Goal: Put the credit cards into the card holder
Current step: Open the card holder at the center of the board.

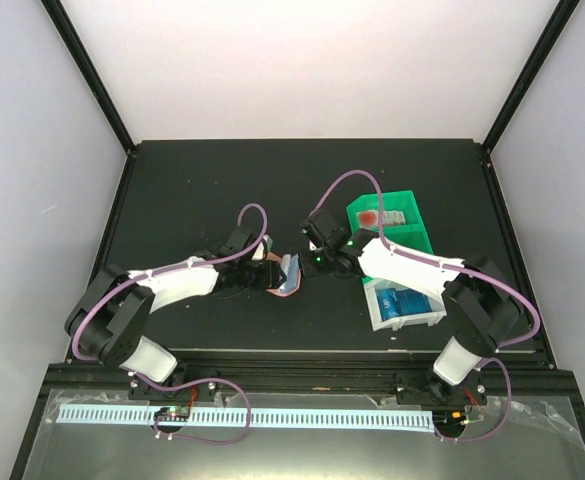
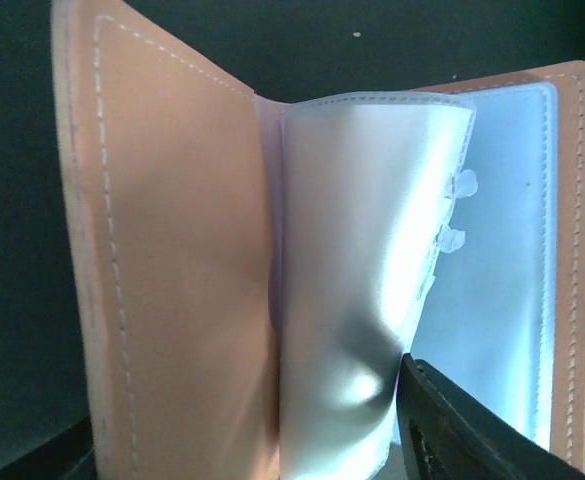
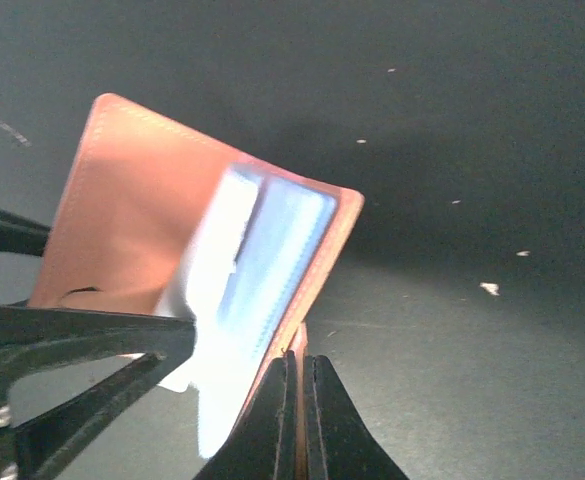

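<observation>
In its wrist view, right gripper pinches the card holder.

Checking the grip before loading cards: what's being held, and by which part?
Right gripper pinches the card holder by its closure strap; left gripper: cannot be told.

Both arms same build: left arm, right arm, white link shells, black joints and bases. Purple cable loops off each one. Green LED lit by right wrist. Right gripper fingers matte black, tapering to thin tips.
</observation>
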Motion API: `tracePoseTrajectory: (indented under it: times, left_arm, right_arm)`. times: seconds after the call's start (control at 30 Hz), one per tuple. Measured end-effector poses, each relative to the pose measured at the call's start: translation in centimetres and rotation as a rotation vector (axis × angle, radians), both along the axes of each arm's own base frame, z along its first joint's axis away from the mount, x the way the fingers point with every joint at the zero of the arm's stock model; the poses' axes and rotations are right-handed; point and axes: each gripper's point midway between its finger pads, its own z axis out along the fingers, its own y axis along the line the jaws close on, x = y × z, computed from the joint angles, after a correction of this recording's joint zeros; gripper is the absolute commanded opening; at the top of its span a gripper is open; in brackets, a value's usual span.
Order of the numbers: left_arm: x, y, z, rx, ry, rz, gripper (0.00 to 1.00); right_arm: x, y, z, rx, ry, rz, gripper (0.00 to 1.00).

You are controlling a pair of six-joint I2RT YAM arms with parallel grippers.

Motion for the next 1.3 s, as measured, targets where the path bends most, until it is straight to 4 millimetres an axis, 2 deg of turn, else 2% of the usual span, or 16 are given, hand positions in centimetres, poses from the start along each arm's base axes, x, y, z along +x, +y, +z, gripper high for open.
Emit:
tracePoseTrajectory:
  times: [0.23, 0.37, 0.47, 0.57, 0.6, 0.73, 0.77, 0.8, 0.93, 1.1, 1.17, 1.3]
  left_arm:
    - [0.2, 0.5, -0.4, 0.032, -0.009, 0.012, 0.34]
    - [0.2, 0.6, -0.4, 0.037, -0.010, 0.008, 0.27]
    - [0.2, 0.5, -0.4, 0.037, -0.010, 0.007, 0.26]
    - [0.2, 0.5, -0.4, 0.036, -0.010, 0.007, 0.26]
    - [0.2, 0.5, -0.4, 0.036, -0.010, 0.007, 0.26]
    - [0.2, 0.5, -0.4, 0.031, -0.003, 0.018, 0.29]
    - [0.1, 0.5, -0.4, 0.022, 0.009, 0.034, 0.32]
    - [0.1, 0.5, -0.4, 0.022, 0.009, 0.034, 0.34]
    - [-0.2, 0.8, -0.3, 0.009, 0.018, 0.066, 0.43]
    - [-0.4, 1.6, 0.6, 0.008, 0.001, 0.108, 0.49]
    - [-0.4, 2.1, 1.0, 0.017, -0.016, 0.129, 0.50]
    - [-0.3, 3.1, 1.8, 0.042, -0.044, 0.169, 0.52]
  right_arm:
    - [1.1, -2.0, -1.1, -0.108, -0.043, -0.063, 0.37]
    - [1.4, -2.9, -1.2, -0.151, -0.063, -0.087, 0.43]
    - [1.6, -3.5, -0.6, -0.171, -0.086, -0.108, 0.43]
    - [1.9, -3.6, 0.8, -0.161, -0.119, -0.120, 0.42]
    - [2.0, -3.3, 1.6, -0.144, -0.134, -0.118, 0.41]
    - [1.8, -1.8, 2.0, -0.086, -0.125, -0.084, 0.36]
    - [1.3, -0.2, 1.1, -0.042, -0.082, -0.042, 0.30]
    - [1.3, -0.2, 1.1, -0.042, -0.082, -0.042, 0.28]
    - [0.8, 1.9, -0.5, 0.020, -0.020, 0.005, 0.26]
    - [0.3, 3.4, -2.9, 0.049, 0.056, 0.043, 0.22]
    - [0.1, 3.8, -3.6, 0.056, 0.079, 0.049, 0.19]
    - [0.0, 4.7, -4.4, 0.078, 0.110, 0.061, 0.18]
